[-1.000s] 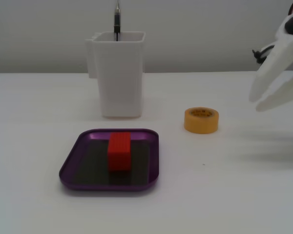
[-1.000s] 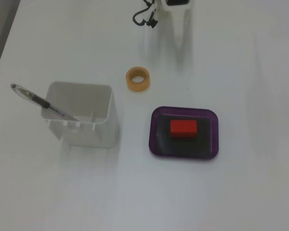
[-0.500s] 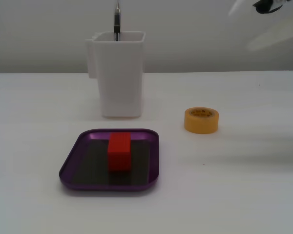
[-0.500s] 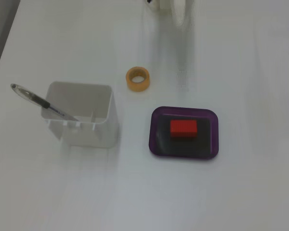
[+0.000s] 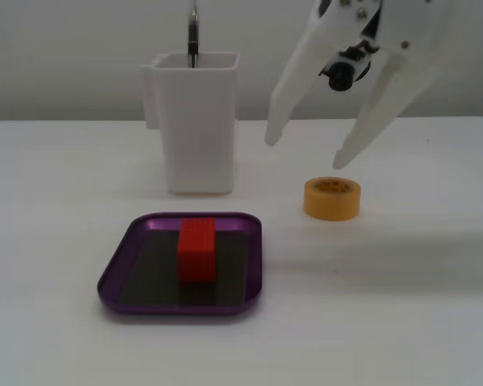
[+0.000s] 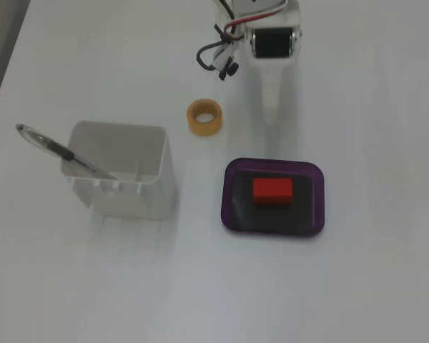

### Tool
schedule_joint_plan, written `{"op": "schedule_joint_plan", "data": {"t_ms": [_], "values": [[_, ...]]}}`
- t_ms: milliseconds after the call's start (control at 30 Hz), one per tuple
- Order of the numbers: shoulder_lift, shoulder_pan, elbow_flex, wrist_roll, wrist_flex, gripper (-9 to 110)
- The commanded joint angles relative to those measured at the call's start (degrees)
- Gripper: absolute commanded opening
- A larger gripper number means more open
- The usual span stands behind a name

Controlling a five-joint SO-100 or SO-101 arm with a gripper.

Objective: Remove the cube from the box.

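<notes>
The red cube (image 5: 196, 248) lies inside the purple box (image 5: 113, 277), near its middle toward the back rim. Both fixed views show the cube (image 6: 272, 191) resting on the dark bottom of the box (image 6: 230, 209). My white gripper (image 5: 306, 153) is open and empty, with its fingers spread wide and pointing down. It hangs in the air behind and to the right of the box, to one side of the yellow tape roll. From above, the gripper (image 6: 270, 123) is just beyond the box's far rim, apart from the cube.
A yellow tape roll (image 5: 332, 207) lies on the white table right of the box; from above the roll (image 6: 191, 120) is left of the gripper. A tall white container (image 5: 200, 137) holding a pen (image 5: 192, 36) stands behind the box.
</notes>
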Motion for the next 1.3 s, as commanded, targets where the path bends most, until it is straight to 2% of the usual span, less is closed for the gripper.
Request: {"op": "schedule_joint_plan", "data": {"t_ms": [0, 467, 867, 933, 1100, 1267], "values": [[-6.9, 0.1, -7.8, 0.2, -1.4, 19], [-33.2, 0.5, -32.5, -0.1, -0.6, 19], [-41.8, 0.5, -37.3, -0.5, -1.1, 19], [-42.5, 0.5, -37.3, -0.5, -1.3, 16], [-42.7, 0.5, -37.3, -0.5, -1.4, -1], [-41.4, 0.0, -38.1, -0.4, -0.9, -1]]}}
